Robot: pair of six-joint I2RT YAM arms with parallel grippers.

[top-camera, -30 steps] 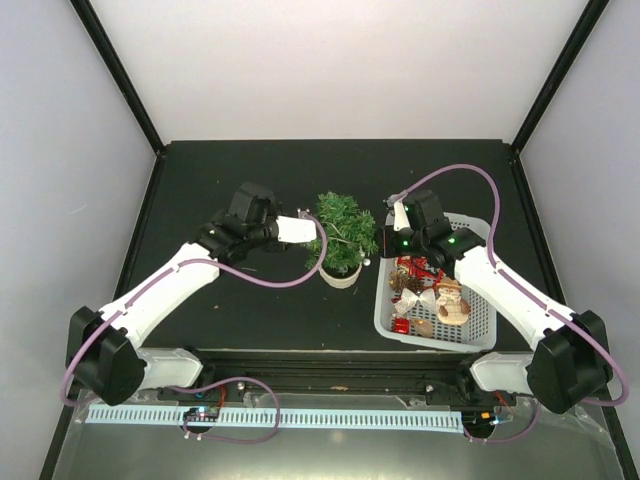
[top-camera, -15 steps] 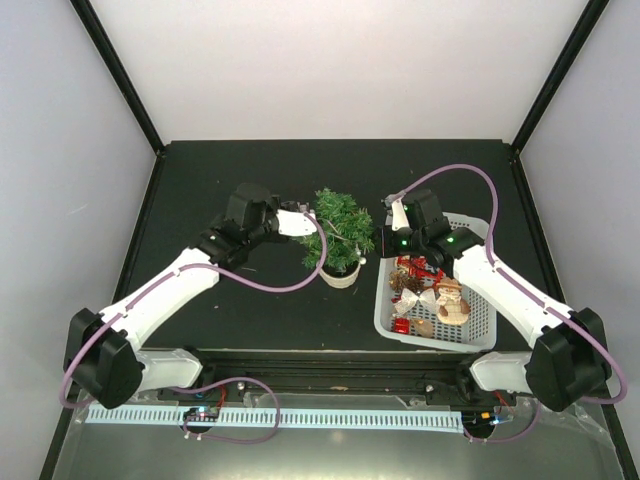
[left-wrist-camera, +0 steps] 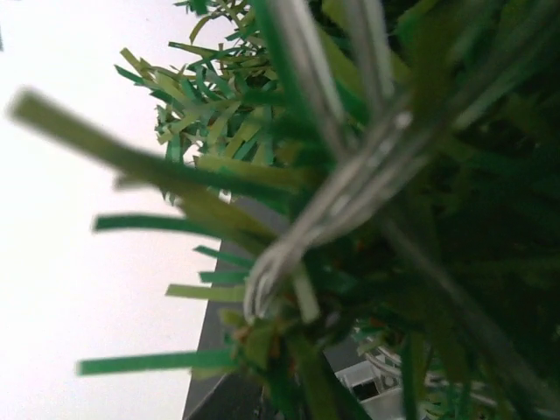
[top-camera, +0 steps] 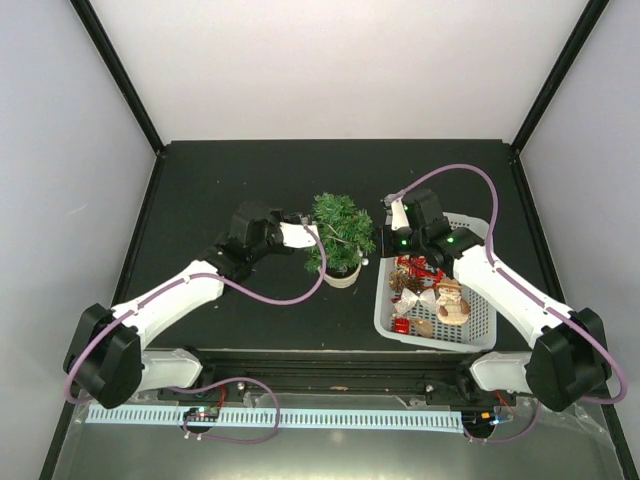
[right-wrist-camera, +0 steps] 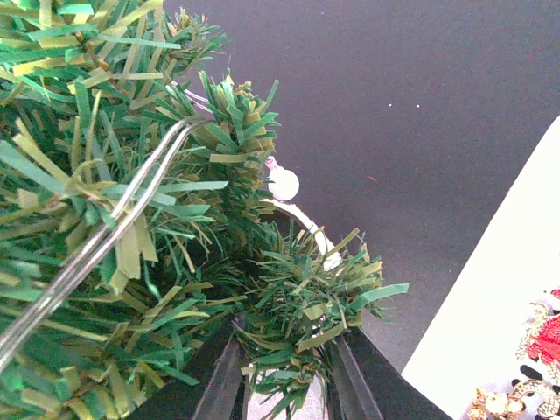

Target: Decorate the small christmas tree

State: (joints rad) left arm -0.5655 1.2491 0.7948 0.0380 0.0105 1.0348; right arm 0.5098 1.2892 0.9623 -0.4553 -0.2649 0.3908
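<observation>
Top view: small christmas tree (top-camera: 341,231) stands near mid-counter (top-camera: 230,180) in a round cream pot (top-camera: 340,276). Foliage dark green and bushy.

White basket (top-camera: 383,316) sits just beside the tree at its 3 o'clock. It holds red and gold ornaments (top-camera: 412,268), a pale bow (top-camera: 420,299) and a tan figure (top-camera: 453,305).

Left gripper (top-camera: 306,226) comes in at the tree's 9 o'clock, tip buried in the outer needles. Its wrist view is filled with blurred green needles and a thin silver wire loop (left-wrist-camera: 289,254) running through them. No fingers show there, so I cannot tell how the left jaws stand.

Right gripper (top-camera: 383,233) meets the tree at its 3 o'clock, between the foliage and the basket's top-left corner. Arm reaches over the basket.

Right wrist view: two black fingers (right-wrist-camera: 224,378) at 6 o'clock of the frame. The right gripper's (right-wrist-camera: 285,339) jaws are drawn close on a low tuft of the tree (right-wrist-camera: 297,297). Needles fill the narrow gap and touch both fingers. A silver wire loop (right-wrist-camera: 114,229) crosses the branches at 9 o'clock. A small white bead (right-wrist-camera: 283,184) hangs near mid-frame, with a curve of the pot's rim (right-wrist-camera: 304,224) just below it. Red and gold ornaments (right-wrist-camera: 541,343) show at 4 o'clock of the frame.

A purple cable (top-camera: 285,290) loops from the left arm across the counter at the pot's 8 o'clock.
</observation>
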